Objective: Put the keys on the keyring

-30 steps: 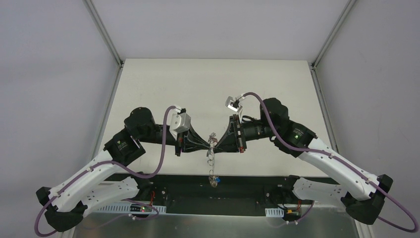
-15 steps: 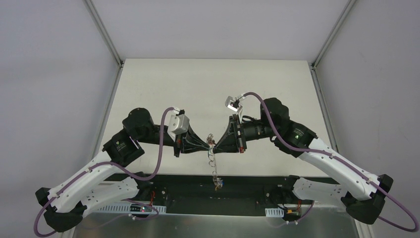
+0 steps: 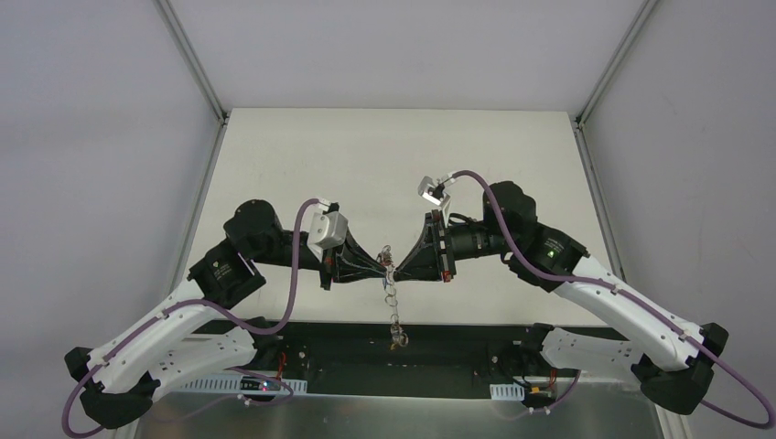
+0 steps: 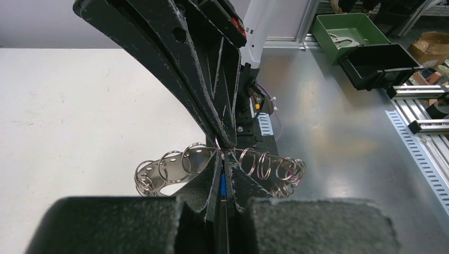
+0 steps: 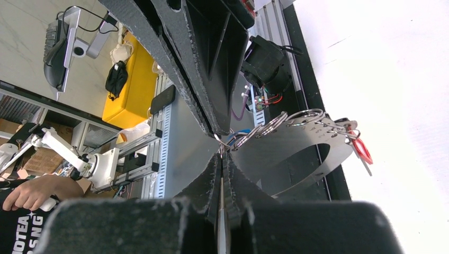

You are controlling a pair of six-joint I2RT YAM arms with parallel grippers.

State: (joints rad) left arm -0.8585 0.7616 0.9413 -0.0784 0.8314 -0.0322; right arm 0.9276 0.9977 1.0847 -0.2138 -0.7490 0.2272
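My left gripper [image 3: 379,265] and right gripper [image 3: 395,265] meet tip to tip above the table's near edge. The keyring [image 3: 392,297], a flat metal strip strung with small metal rings, hangs down from where they meet. In the left wrist view the left gripper [image 4: 222,159] is shut on a key with a blue head [image 4: 223,185], and the keyring [image 4: 172,164] curves to both sides of the tips. In the right wrist view the right gripper [image 5: 221,154] is shut on the keyring's strip [image 5: 296,117]. A red-headed key [image 5: 362,150] hangs on the strip's far end.
The white table [image 3: 393,165] stretches away behind the grippers. A black strip [image 3: 476,334] and a metal plate run along the near edge under the hanging keyring. A green bin [image 4: 344,29] and a black bin [image 4: 378,63] stand off the table.
Both grippers have barely moved, still tip to tip. The left wrist has turned a little. The hanging keyring has swung slightly.
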